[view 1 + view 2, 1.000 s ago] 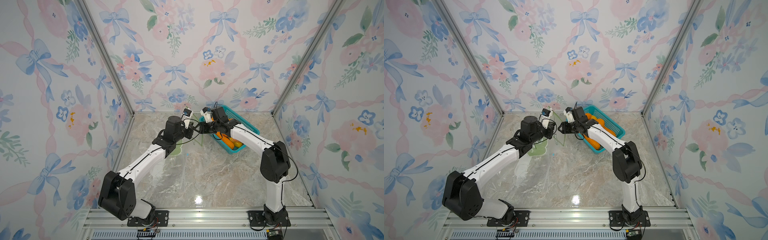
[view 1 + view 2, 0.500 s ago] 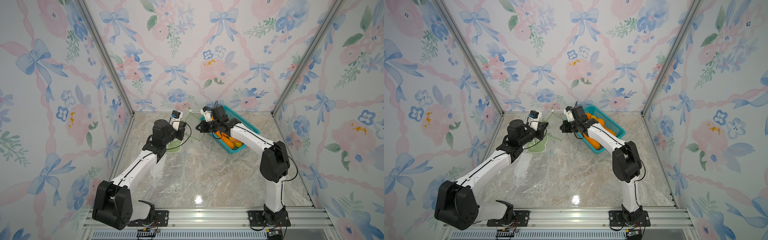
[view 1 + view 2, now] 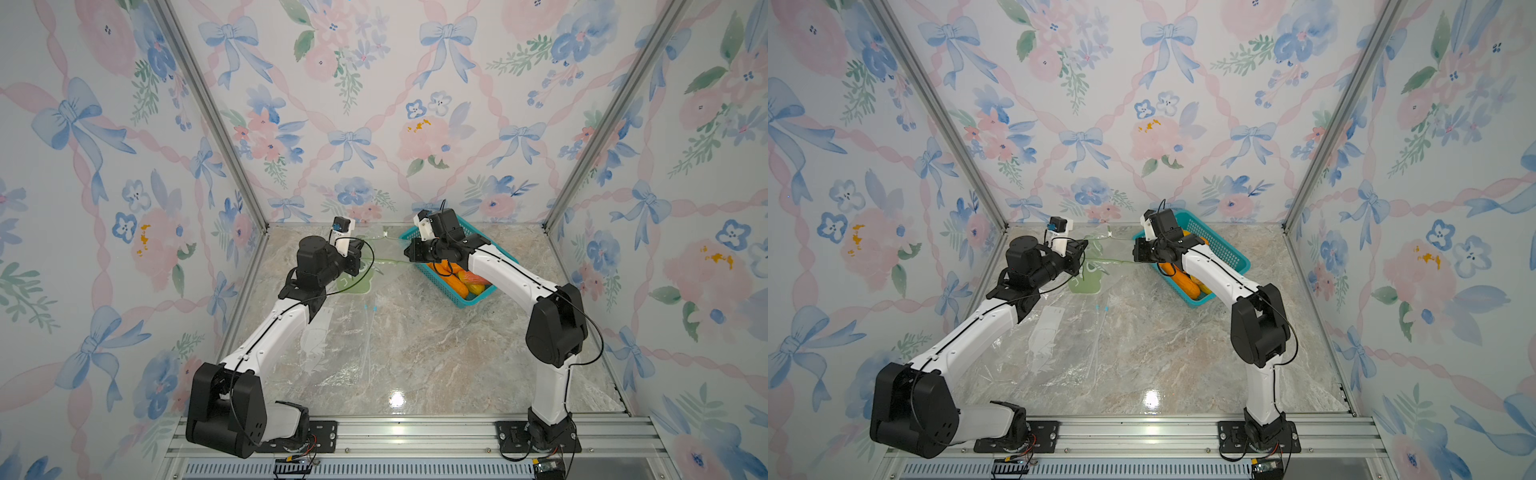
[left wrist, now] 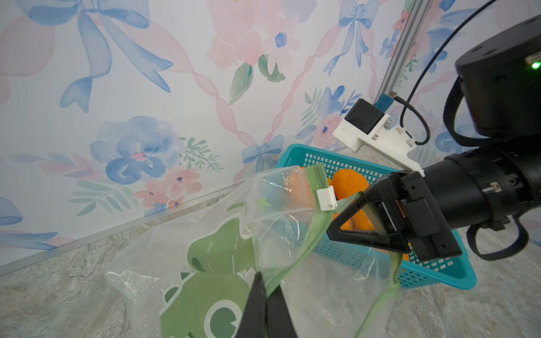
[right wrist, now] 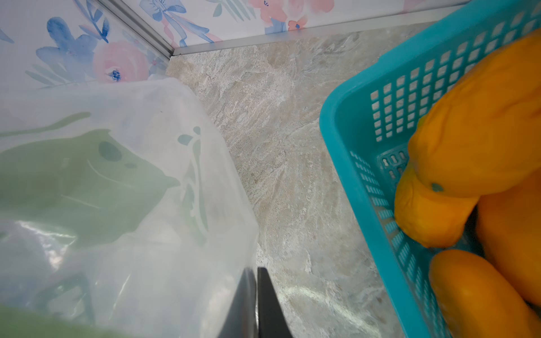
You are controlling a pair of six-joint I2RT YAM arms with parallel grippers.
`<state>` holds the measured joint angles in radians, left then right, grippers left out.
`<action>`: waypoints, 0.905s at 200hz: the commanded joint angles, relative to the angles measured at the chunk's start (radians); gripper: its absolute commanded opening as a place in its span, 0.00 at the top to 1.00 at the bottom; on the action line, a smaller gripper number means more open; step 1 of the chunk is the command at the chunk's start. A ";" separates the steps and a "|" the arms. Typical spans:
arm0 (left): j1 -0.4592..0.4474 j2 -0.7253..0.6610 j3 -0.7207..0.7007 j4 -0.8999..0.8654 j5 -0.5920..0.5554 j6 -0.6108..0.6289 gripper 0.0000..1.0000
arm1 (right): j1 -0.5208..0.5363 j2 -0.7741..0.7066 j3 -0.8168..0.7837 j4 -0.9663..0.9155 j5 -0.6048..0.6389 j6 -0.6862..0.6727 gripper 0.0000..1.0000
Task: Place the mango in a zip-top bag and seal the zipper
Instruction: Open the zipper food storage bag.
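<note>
My left end effector (image 4: 264, 292) is clamped on the green zipper rim of the clear plastic zip-top bag with a green cartoon print (image 4: 222, 257). My right end effector (image 5: 255, 281) pinches the same rim's far side. The orange-yellow mangoes (image 5: 483, 131) lie in the teal perforated plastic basket (image 5: 345, 137), beside the bag on the marble tabletop (image 3: 415, 332).

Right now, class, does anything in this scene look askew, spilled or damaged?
Nothing spilled or damaged. The zip-top bag hangs crumpled between the left gripper and right gripper, its green zip strip twisted, not flat. The mangoes lie in the teal basket.
</note>
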<state>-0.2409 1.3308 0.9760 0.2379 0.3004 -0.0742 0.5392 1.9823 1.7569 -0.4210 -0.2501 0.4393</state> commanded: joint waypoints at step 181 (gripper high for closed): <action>-0.084 0.225 0.112 0.015 -0.106 -0.201 1.00 | -0.202 0.027 0.067 0.005 0.002 0.179 0.14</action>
<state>-0.3202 1.5429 1.0573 0.2382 0.2050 -0.2523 0.3843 1.9186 1.7947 -0.4217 -0.2592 0.5457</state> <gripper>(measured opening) 0.052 0.845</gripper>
